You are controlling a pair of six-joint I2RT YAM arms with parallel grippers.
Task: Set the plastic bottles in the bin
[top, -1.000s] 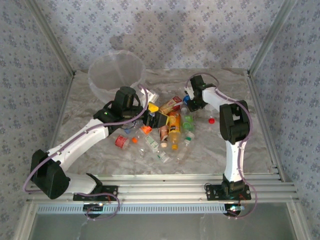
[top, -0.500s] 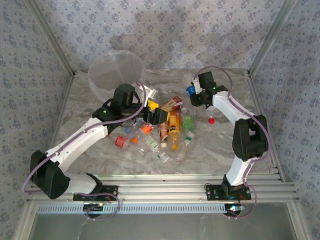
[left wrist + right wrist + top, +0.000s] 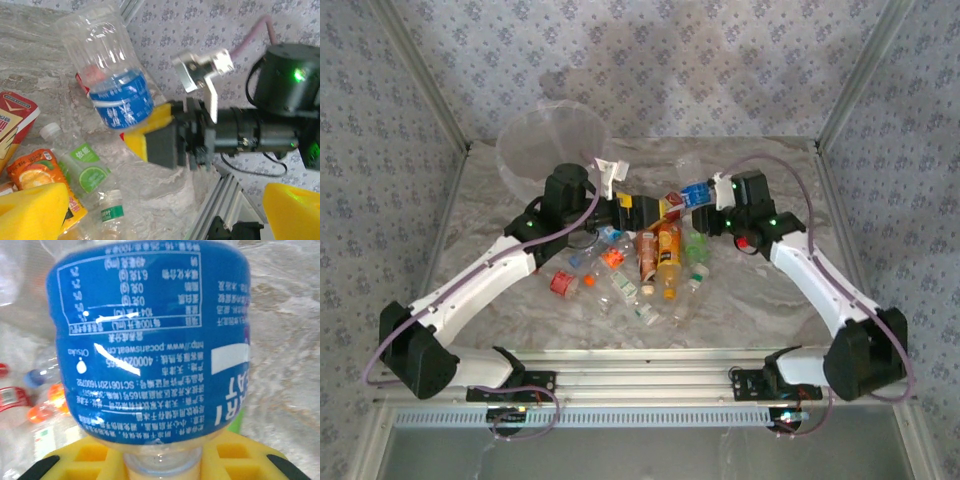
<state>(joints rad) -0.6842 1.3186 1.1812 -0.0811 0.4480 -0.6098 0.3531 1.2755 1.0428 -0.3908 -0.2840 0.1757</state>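
Got the blue-label bottle (image 3: 150, 340) pinched at the neck in the right gripper (image 3: 160, 460), up above the pile of bottles (image 3: 650, 265). Seeing the left gripper (image 3: 165, 220) spread wide just beside it, with the bin (image 3: 535, 160) back-left.

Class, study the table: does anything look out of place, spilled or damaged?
Yes. The small plastic bottles lie jumbled on the marbled table, some apparently crushed. The right gripper holds a clear blue-labelled bottle by its neck, off the table.
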